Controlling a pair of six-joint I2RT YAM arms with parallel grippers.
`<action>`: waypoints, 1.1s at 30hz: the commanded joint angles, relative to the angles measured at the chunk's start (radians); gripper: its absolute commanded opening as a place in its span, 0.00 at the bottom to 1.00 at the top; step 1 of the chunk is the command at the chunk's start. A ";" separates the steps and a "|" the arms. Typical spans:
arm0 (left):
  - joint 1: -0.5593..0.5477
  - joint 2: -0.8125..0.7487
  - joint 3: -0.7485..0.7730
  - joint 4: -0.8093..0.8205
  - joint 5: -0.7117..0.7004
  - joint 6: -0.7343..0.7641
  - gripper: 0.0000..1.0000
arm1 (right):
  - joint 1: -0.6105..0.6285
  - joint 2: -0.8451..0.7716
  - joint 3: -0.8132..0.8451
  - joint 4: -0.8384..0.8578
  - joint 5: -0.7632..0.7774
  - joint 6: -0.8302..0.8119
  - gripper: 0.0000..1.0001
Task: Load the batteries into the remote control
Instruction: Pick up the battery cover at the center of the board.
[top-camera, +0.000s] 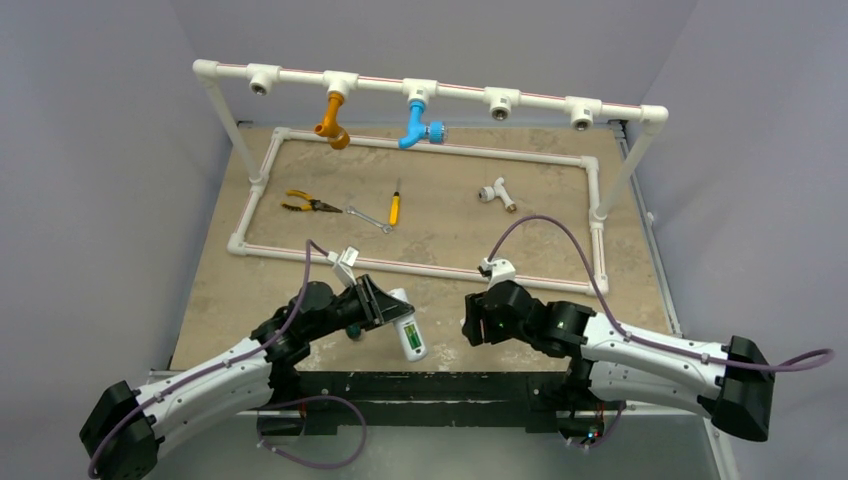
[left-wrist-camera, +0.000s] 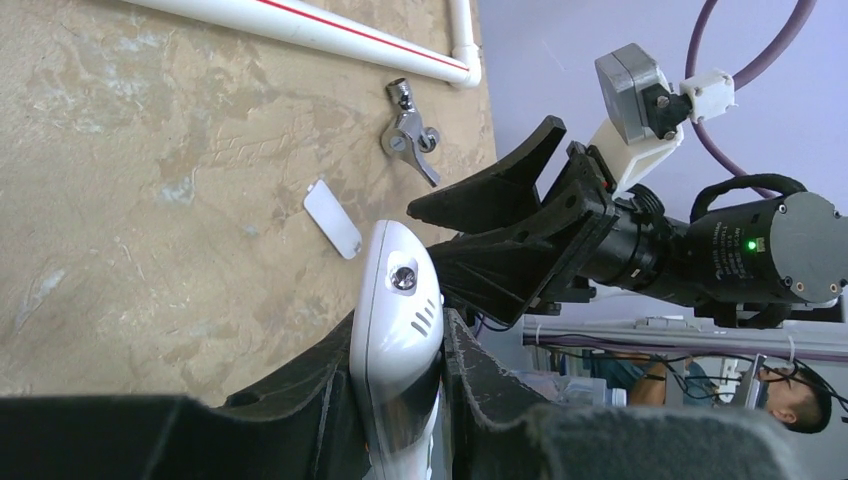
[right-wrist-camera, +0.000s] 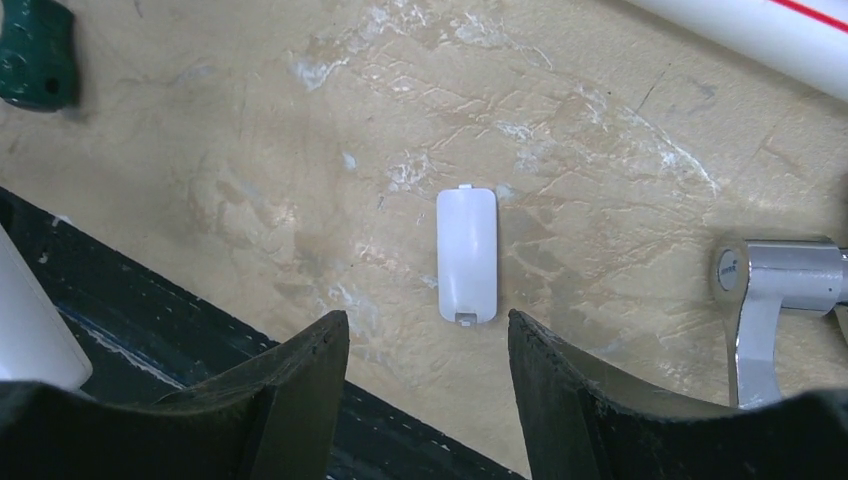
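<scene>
Top external view: the left end effector (top-camera: 388, 312) is pressed tight on the remote control (top-camera: 401, 302). It holds the remote off the desk (top-camera: 225, 300) at the near edge, between the two arms. The remote's long axis runs roughly far to near, slightly tilted. Its open back faces up, and the batteries (top-camera: 411, 345), slim green cylinders, lie in the recess at its near end. We judge them seated, though we cannot confirm contact.

Right wrist view: the right end effector (right-wrist-camera: 428, 385) is spread, with nothing between its fingers. Straight ahead of the gap the battery cover plate (right-wrist-camera: 467, 256) lies flat on the desk. Its long axis points along the fingers' reach, so they would close across its short width. The right arm is plainly nearer to the plate; the left is occupied.

Materials: the remote and plate are glossy white moulded plastic. The plate is thin, with rounded corners and a small tab at one end, and we expect it to be awkward to lift. The desk is mottled tan and stone-patterned. A chrome fitting (right-wrist-camera: 770, 290) lies near the plate. A dark green screwdriver handle (right-wrist-camera: 35, 50) sits well apart.
</scene>
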 joint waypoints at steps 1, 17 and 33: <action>-0.002 -0.001 0.002 0.029 -0.006 -0.005 0.00 | 0.015 0.046 -0.015 0.060 0.013 -0.023 0.57; -0.002 0.050 0.027 0.049 0.024 0.004 0.00 | 0.088 0.240 -0.006 0.091 0.114 -0.004 0.46; -0.003 0.075 0.042 0.062 0.033 0.005 0.00 | 0.088 0.309 -0.004 0.100 0.115 -0.019 0.38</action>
